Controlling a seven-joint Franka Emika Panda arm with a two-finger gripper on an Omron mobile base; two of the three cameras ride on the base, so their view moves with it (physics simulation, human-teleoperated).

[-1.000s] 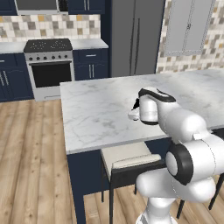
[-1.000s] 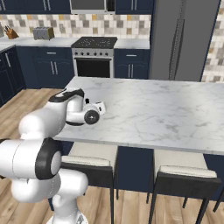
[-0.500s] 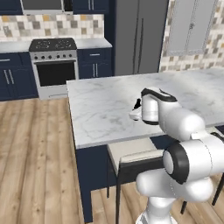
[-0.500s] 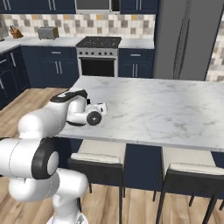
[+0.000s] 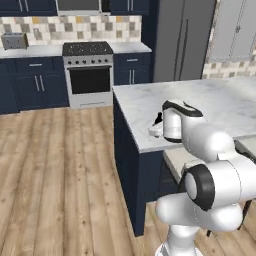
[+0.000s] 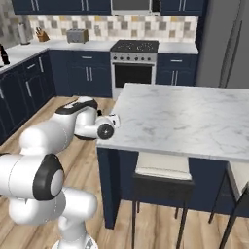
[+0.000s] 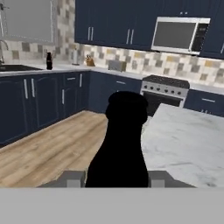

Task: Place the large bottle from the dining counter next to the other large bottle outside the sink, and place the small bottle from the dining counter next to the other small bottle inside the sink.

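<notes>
Grip: my gripper (image 7: 117, 181) is closed around a dark bottle (image 7: 121, 144), fingers at its base.
Bottle: lifted at the dining counter (image 6: 194, 121) corner.
Sink: far left, another bottle (image 7: 49, 61) beside it.
Left: carry this over; no placing done that I can see.

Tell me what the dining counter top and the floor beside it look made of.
Dining counter top: white marble or a stone lookalike, with grey veining and a smooth, low-sheen face. Floor: light wood planks with visible seams and grain streaks, matte; possibly laminate, since the render leaves that open.
</notes>
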